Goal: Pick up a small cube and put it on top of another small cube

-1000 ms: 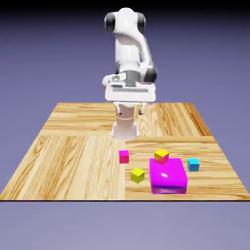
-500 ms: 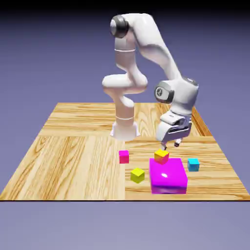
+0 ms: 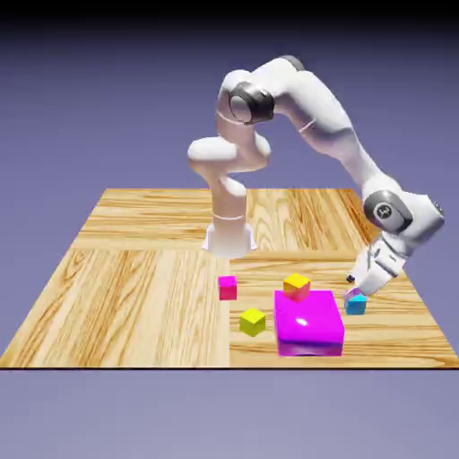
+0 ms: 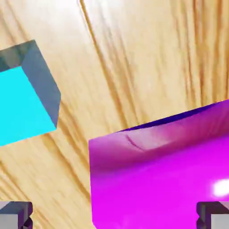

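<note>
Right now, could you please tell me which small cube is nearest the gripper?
The blue cube, on the wood to the exterior view's right of the big magenta block; the other small cubes lie farther off.

1. Blue cube (image 3: 356, 307): small, plain, light blue; bright cyan on its top and darker on its sides in the hand view, where the picture's left edge cuts it off. It sits flat on the wooden table (image 3: 134, 305), on the exterior view's right, its top partly hidden there.
2. Orange cube (image 3: 297, 286): small, yellow-orange on top, with redder orange on one side. It sits level at the block's (image 3: 307, 321) far edge, its lower part hidden; contact unclear.
</note>
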Controlling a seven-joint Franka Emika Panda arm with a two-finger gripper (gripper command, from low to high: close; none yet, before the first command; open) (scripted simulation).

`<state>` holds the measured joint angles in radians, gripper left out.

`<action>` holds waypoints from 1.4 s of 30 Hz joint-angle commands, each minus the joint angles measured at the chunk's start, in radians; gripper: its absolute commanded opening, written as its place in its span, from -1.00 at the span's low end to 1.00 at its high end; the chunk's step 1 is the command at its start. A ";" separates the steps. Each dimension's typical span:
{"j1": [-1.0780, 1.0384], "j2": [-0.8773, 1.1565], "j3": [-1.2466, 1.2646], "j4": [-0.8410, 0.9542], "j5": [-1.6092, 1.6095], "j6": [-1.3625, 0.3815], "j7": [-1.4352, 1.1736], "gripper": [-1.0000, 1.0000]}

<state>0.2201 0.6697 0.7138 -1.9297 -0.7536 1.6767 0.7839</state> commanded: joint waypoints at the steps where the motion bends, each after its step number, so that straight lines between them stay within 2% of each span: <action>1: 0.006 0.036 0.021 0.026 -0.022 -0.040 0.001 0.00; 10: 0.061 0.362 0.209 0.257 -0.220 -0.398 0.013 0.00; 12: 0.063 0.374 0.216 0.266 -0.228 -0.411 0.013 0.00; 15: 0.001 0.407 0.170 0.160 -0.288 -0.310 0.049 0.00; 16: 0.000 0.407 0.170 0.160 -0.288 -0.310 0.049 -1.00; 20: 0.061 0.371 0.213 0.265 -0.224 -0.410 0.013 -1.00; 36: -0.168 -0.165 -0.158 0.129 0.403 -0.364 -0.025 -1.00; 41: -0.208 -0.183 -0.169 -0.051 0.385 -0.205 -0.009 -1.00; 42: -0.208 -0.183 -0.169 -0.051 0.385 -0.205 -0.009 1.00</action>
<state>0.0120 0.4862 0.5451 -1.9811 -0.3681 1.4719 0.7747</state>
